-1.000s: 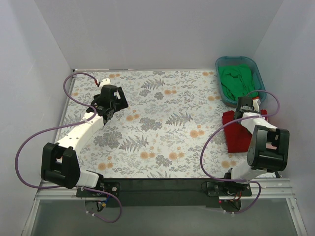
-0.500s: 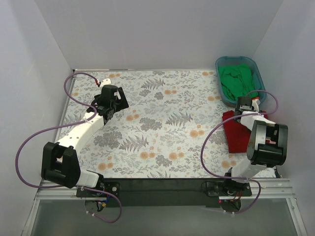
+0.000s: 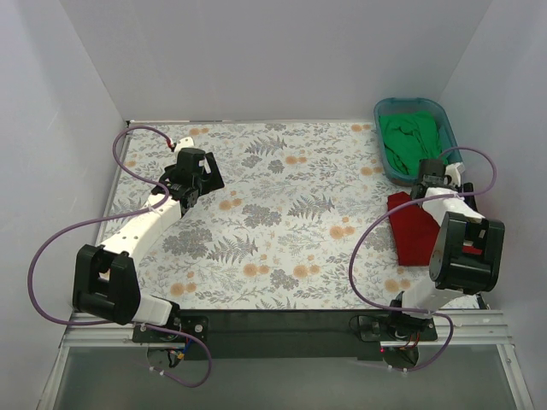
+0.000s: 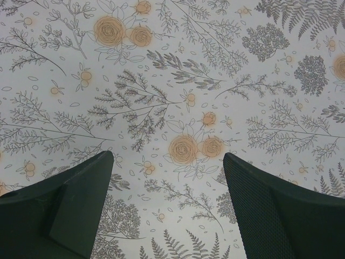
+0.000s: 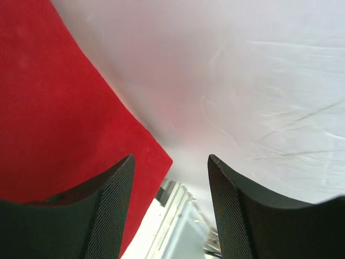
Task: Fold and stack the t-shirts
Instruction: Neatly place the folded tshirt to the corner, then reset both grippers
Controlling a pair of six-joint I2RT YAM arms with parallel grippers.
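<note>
Lying folded at the right edge of the flower-printed table cover (image 3: 291, 196), the deep red cloth t-shirt (image 3: 414, 232) looks done; the crumpled green cloth t-shirt (image 3: 408, 141) waits unfolded in the teal plastic tub (image 3: 408, 101). Both the right gripper (image 5: 171, 162) and the left gripper (image 4: 167, 156) stand spread, holding nothing.

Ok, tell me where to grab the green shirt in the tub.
Pinch a raised fold near the middle of the green shirt, coming straight down from above: it lies bunched inside the tub, whose walls likely block a sideways approach. The open right gripper is nearest.
</note>
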